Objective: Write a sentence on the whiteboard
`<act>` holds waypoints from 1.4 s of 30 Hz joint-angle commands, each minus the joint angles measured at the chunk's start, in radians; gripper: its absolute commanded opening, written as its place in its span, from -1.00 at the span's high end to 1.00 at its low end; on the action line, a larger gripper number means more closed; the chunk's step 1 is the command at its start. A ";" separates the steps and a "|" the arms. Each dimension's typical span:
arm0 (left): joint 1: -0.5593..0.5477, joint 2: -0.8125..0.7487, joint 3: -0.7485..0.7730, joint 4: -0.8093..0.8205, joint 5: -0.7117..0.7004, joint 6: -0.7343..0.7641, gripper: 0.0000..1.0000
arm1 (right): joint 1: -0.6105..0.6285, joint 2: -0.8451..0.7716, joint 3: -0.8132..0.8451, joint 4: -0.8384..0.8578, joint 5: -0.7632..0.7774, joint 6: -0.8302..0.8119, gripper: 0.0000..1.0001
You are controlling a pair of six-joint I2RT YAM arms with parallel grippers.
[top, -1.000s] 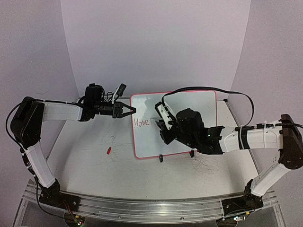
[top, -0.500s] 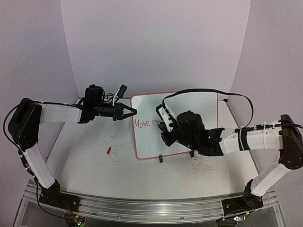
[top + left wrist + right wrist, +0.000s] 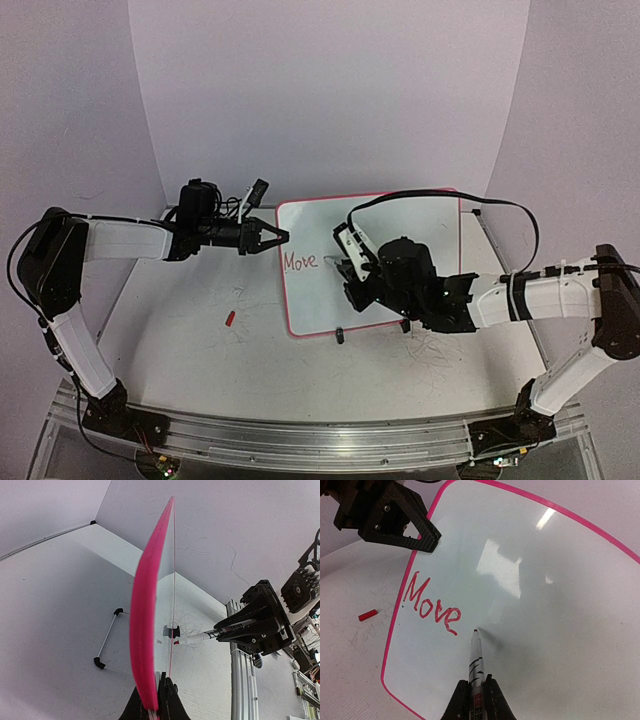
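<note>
Right gripper point(image 3: 476, 694) clamps the marker point(image 3: 476, 657), tip beside the sentence point(image 3: 431, 604) on the whiteboard point(image 3: 555, 610).

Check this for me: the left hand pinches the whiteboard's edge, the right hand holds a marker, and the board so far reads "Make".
Wrong word. The red lettering on the whiteboard reads "Move", not "Make"; the right wrist view shows it. The rest stands: left hand on the edge, right hand holding the marker.

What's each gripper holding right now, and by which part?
The left gripper pinches the whiteboard by the upper part of its left rim. The right gripper holds a red-tipped marker by its rear barrel.
</note>
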 commanded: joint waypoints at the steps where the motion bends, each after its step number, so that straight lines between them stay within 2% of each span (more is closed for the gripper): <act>1: -0.005 -0.007 0.000 0.004 -0.076 0.099 1.00 | -0.004 -0.008 0.020 0.054 0.008 0.006 1.00; 42: -0.005 -0.022 -0.002 0.002 -0.064 0.098 1.00 | -0.004 0.041 0.060 0.049 0.036 0.012 1.00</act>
